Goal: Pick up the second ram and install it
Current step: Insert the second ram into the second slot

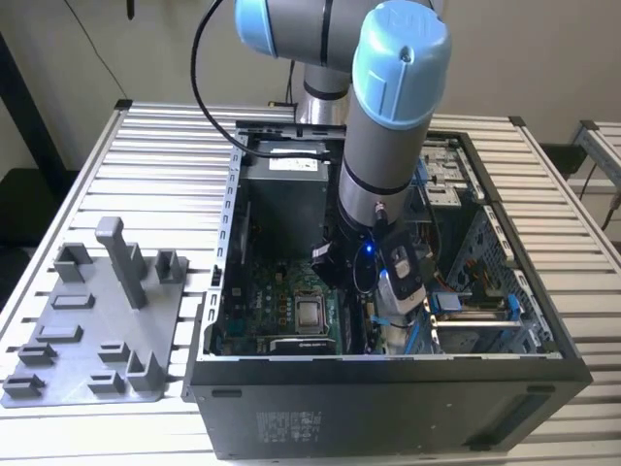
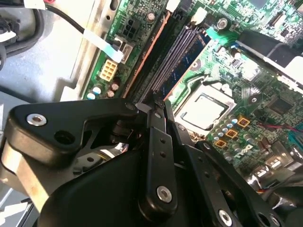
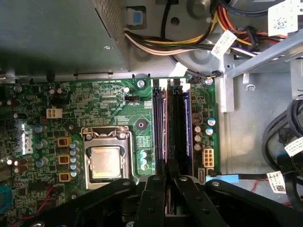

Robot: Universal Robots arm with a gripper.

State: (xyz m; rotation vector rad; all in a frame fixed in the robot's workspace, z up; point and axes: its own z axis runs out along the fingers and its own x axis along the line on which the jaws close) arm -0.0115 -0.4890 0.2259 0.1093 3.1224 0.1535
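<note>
No legible text is found. Print is carried by the computer case (image 1: 291, 424) front and by white cable tags (image 3: 281, 17), but it cannot be read.

1. A pale wall (image 1: 543, 49) is seen behind the slatted metal table (image 1: 155, 165).
2. A dark floor (image 1: 19, 209) is seen at the exterior view's left.

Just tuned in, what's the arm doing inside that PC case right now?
The arm has reached down into the open computer case and its gripper sits right over the memory slots beside the processor socket on the motherboard. In both wrist views the fingers look closed together at the slots' end, where the second ram appears seated. The grey holder tray sits outside the case.
</note>
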